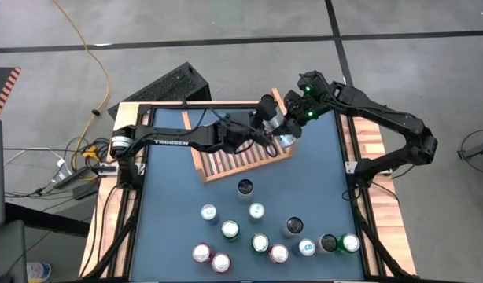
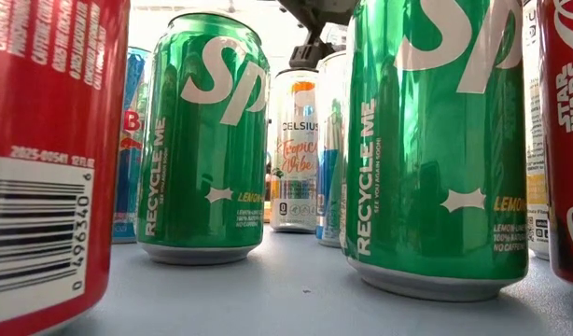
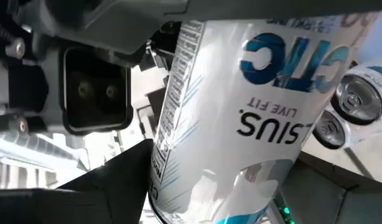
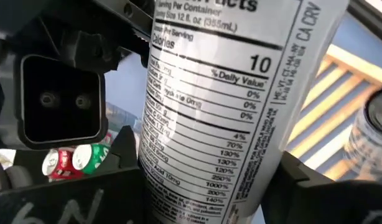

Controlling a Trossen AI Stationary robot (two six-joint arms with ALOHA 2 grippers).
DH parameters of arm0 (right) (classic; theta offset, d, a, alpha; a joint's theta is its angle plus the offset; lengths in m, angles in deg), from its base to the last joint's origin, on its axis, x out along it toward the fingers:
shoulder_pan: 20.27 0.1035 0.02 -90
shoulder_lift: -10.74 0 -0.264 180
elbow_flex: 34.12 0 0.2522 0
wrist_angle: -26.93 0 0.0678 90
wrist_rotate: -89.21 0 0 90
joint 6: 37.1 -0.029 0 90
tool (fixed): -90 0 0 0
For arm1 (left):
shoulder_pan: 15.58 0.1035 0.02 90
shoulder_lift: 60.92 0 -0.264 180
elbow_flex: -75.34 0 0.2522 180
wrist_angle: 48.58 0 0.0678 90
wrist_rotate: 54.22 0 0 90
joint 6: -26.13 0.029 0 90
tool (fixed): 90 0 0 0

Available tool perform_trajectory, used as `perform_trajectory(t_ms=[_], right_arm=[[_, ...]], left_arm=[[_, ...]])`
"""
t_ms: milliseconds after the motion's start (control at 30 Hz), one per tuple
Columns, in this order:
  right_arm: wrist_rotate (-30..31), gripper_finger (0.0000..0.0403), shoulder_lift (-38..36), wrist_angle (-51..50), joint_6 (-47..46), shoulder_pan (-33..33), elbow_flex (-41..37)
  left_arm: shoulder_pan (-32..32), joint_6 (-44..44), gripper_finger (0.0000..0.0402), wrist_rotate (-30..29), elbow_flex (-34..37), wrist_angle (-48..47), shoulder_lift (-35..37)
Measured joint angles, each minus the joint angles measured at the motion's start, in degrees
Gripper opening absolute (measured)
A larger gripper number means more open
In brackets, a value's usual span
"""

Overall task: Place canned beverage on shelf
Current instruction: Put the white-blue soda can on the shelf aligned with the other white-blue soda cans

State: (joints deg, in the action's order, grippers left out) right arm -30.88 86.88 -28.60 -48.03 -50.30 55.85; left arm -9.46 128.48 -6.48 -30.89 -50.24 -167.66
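Worktop [image 1: 171,196]: dark blue surface in a wooden frame, both arms reaching in over its far half.

Shelf [image 1: 226,161]: light wooden slatted rack, lying at a slant on the far middle of the worktop. One dark can [image 1: 245,188] stands just off its near edge.

Left end effector [image 1: 267,132]: over the right end of the shelf, set beside the white can [image 1: 286,141]. Whether it grips the can cannot be told.

Right end effector [image 1: 294,126]: meets the left one from the opposite side at the same spot. In its wrist view the dark fingers [image 4: 125,152] sit against both sides of the white can, clamped on it.

White can: a slim Celsius tin at the shelf's right end, between the two end effectors. Cannot tell whether its base rests on the slats.

Loose cans [image 1: 257,211]: about a dozen, scattered upright on the near half of the worktop. Nearest the low camera are two green ones [image 2: 201,140] and a red one [image 2: 44,140].
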Motion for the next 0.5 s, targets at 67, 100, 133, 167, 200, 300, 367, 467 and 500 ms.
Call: perform_trajectory(t_ms=[67, 100, 133, 167, 200, 300, 367, 467, 500], right_arm=[[-0.35, 0.0165, -0.02, 1.27, -0.55, -0.13, 0.00], [-0.66, 0.0165, -0.12, 1.68, -0.58, -0.25, 0.00], [-0.74, 0.0163, -0.34, 2.03, -0.29, -0.58, 0.00], [-0.73, 0.0163, -0.63, 2.44, -0.01, -1.02, 0.00], [-1.03, 0.0163, -0.88, 2.71, 0.47, -1.43, 0.00], [-1.80, 0.0160, -1.54, 5.03, 1.66, -1.72, 0.00], [-1.45, 0.0160, -2.04, 6.85, 3.29, -1.96, 0.00], [-1.33, 0.0160, -2.19, 7.99, 3.15, -2.30, 0.00], [-0.98, 0.0160, -2.13, 8.02, 3.08, -2.35, 0.00]], left_arm=[[0.25, -3.69, 0.0291, 0.19, 0.00, -1.77, 1.02], [0.35, -6.28, 0.0291, 0.33, 0.00, -2.67, 1.67], [0.53, -9.06, 0.0292, 0.71, 0.00, -3.56, 2.36], [0.72, -11.56, 0.0292, 1.52, 0.02, -4.80, 3.11], [0.96, -14.40, 0.0293, 2.85, 0.02, -6.44, 4.08], [1.72, -24.17, 0.0293, 8.16, 0.02, -11.62, 7.12], [2.25, -30.81, 0.0291, 9.99, 0.01, -12.88, 8.56], [3.67, -39.36, 0.0289, 13.61, -0.11, -15.44, 10.46], [4.39, -42.68, 0.0289, 15.52, -0.11, -16.56, 11.09]])
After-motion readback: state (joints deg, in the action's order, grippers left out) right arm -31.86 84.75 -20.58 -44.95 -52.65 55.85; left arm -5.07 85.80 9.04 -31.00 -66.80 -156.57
